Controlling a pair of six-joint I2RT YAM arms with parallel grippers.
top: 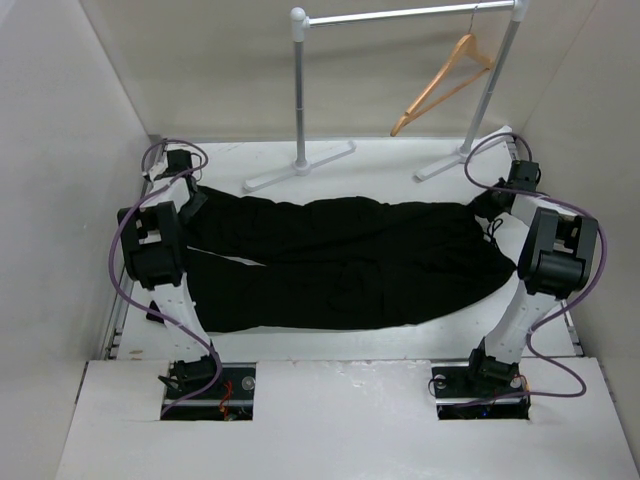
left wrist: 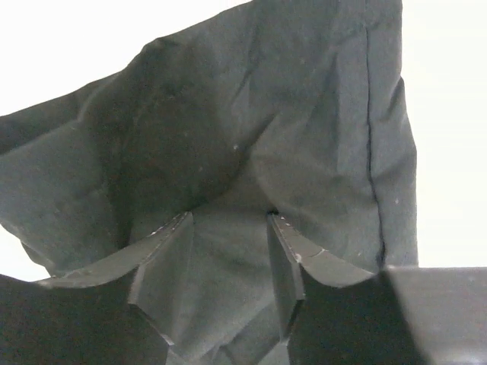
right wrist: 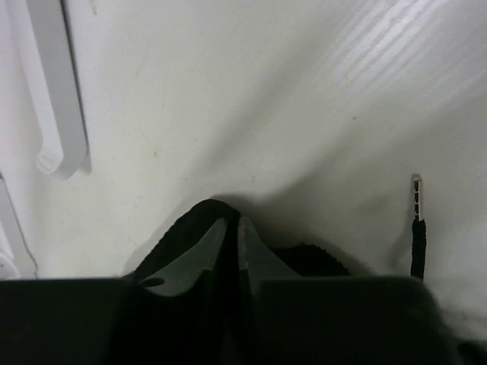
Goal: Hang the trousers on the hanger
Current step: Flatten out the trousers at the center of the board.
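The black trousers (top: 350, 260) lie spread flat across the table, legs to the left, waist to the right. The tan wooden hanger (top: 445, 85) hangs by its hook from the rail at the back right, tilted. My left gripper (top: 192, 198) is down on the far left leg end; in the left wrist view its jaws (left wrist: 228, 220) stand apart with cloth (left wrist: 266, 114) lying between them. My right gripper (top: 492, 208) is at the waist end; in the right wrist view it (right wrist: 232, 222) is pinched shut on a raised fold of the black cloth (right wrist: 179, 232).
A silver-grey rail (top: 400, 15) on grey posts with white feet (top: 300, 168) stands behind the trousers. White walls close in on both sides. A black drawstring end (right wrist: 417, 228) lies on the table by my right gripper.
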